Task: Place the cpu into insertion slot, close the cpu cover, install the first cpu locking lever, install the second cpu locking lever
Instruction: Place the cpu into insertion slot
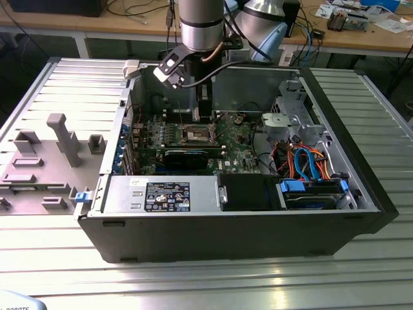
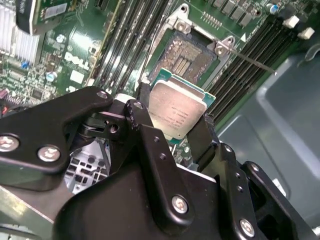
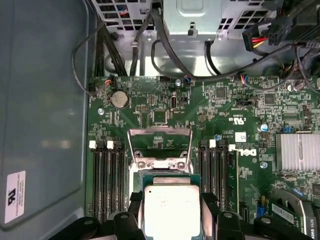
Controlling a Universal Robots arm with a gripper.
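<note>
My gripper (image 2: 175, 114) is shut on the cpu (image 2: 176, 111), a small square chip with a silver-grey top, pinched at two opposite edges by black fingers (image 3: 134, 207). The chip hangs just above the motherboard, short of the insertion slot (image 2: 186, 54), whose dark pin field lies uncovered. The cpu cover (image 3: 160, 135), a thin silver frame, stands swung up at the slot's far side. A thin metal locking lever (image 2: 256, 63) sticks out beside the slot. In the exterior view the gripper (image 1: 202, 110) reaches down into the open computer case over the slot (image 1: 197, 134).
Memory slots (image 3: 107, 180) flank the socket on both sides. A finned heat sink (image 3: 297, 152), a long black card (image 1: 186, 157), a power supply (image 1: 161, 194), a drive cage (image 1: 290, 119) and orange and blue cables (image 1: 303, 161) crowd the case. A grey fixture (image 1: 51, 148) lies on the exterior view's left.
</note>
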